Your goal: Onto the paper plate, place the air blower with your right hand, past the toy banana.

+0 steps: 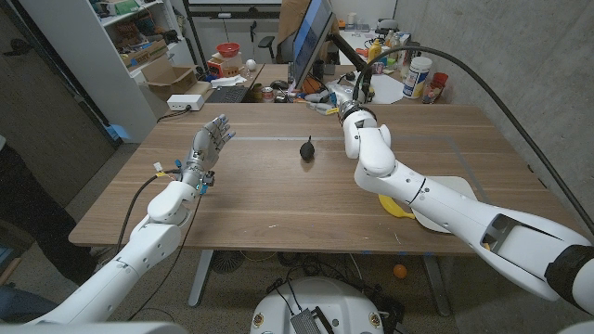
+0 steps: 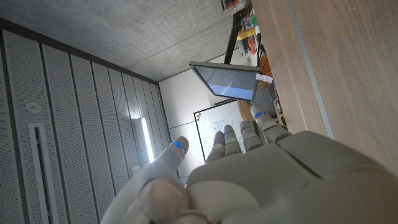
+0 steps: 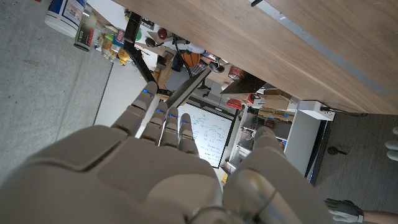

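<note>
The black air blower (image 1: 307, 148) lies alone on the wooden table (image 1: 278, 195), near the middle towards the back. My right hand (image 1: 360, 109) is raised to the right of it and a little beyond it, apart from it; its fingers (image 3: 163, 121) reach out straight and hold nothing. The yellow toy banana (image 1: 397, 206) lies at the near right, partly hidden by my right forearm. The white paper plate (image 1: 461, 186) lies just right of the banana, under the same forearm. My left hand (image 1: 210, 148) stands at the left with fingers (image 2: 239, 134) spread and nothing in it.
A monitor (image 1: 311, 42) stands behind the table's back edge among cables and small clutter. Bottles and jars (image 1: 418, 79) stand at the back right, and a white box (image 1: 188, 100) at the back left. A person in dark clothes (image 1: 19, 213) is at the left edge.
</note>
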Tool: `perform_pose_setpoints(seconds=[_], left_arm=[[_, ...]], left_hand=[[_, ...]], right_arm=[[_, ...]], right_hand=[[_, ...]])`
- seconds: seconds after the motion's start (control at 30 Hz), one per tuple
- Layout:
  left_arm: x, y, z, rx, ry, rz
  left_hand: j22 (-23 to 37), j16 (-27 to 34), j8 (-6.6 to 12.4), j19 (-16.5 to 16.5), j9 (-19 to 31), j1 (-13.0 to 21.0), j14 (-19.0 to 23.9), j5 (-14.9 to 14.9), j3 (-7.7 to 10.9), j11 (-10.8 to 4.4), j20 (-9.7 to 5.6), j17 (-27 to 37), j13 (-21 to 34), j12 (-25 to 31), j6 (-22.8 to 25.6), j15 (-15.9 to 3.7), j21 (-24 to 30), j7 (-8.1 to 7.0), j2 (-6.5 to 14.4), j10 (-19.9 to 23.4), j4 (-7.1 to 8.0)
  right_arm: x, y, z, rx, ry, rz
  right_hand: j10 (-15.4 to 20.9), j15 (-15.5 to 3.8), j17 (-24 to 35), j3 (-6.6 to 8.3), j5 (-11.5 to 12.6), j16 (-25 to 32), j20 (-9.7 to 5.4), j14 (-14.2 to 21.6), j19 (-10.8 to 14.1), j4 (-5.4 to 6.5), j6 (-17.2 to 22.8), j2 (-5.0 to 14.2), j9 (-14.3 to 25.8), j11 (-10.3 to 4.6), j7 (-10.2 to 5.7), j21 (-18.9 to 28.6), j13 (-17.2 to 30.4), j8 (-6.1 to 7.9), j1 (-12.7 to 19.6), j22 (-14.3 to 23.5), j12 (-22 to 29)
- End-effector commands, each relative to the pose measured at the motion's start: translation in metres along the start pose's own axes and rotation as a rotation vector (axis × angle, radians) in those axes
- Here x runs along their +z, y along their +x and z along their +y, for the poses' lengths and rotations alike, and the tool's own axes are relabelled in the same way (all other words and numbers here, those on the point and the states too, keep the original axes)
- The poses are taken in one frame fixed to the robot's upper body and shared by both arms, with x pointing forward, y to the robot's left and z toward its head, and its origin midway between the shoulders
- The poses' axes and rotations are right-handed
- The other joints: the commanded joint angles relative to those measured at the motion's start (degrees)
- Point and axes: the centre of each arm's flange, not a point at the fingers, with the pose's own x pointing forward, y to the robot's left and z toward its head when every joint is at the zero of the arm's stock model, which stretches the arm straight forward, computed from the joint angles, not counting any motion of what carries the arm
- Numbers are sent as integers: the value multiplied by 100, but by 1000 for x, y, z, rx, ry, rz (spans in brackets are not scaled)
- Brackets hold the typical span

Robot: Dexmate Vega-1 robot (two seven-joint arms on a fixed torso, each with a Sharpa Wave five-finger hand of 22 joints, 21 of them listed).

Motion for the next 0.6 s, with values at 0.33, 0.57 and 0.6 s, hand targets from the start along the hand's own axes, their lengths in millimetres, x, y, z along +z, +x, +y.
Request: perform_pose_setpoints(seconds=[0.33, 0.57, 0.6], left_arm=[[-1, -1, -1, 0, -2, 3], [-3, -2, 2, 6, -3, 7], [-3, -2, 2, 5, -4, 7]], left_hand=[[10, 29, 11, 12, 11, -43, -9, 16, 34, 77, 20, 27, 20, 13, 6, 59, -21, 44, 577, 8, -1], [10, 30, 11, 13, 11, -44, -8, 15, 37, 67, 20, 27, 19, 11, 6, 63, -24, 42, 578, 4, -1], [10, 30, 11, 13, 11, -43, -7, 15, 38, 69, 19, 27, 19, 10, 6, 61, -25, 46, 578, 2, -1]], right_arm=[[11, -1, 21, 38, -76, 28], [20, -2, 29, 29, -118, 57], [22, -1, 31, 35, -129, 59]], right_hand=[[112, -36, 46, -99, 93, 50, -33, 102, 106, 20, 65, -120, 38, 9, 73, 6, 35, 63, -87, 12, 75], [324, -42, 65, -258, 215, 124, -44, 330, 295, 32, 246, -267, 50, 2, 57, 53, 62, 135, -180, 12, 156], [347, -47, 68, -277, 237, 134, -41, 364, 330, 34, 289, -277, 52, 9, 45, 61, 68, 151, -188, 12, 164]])
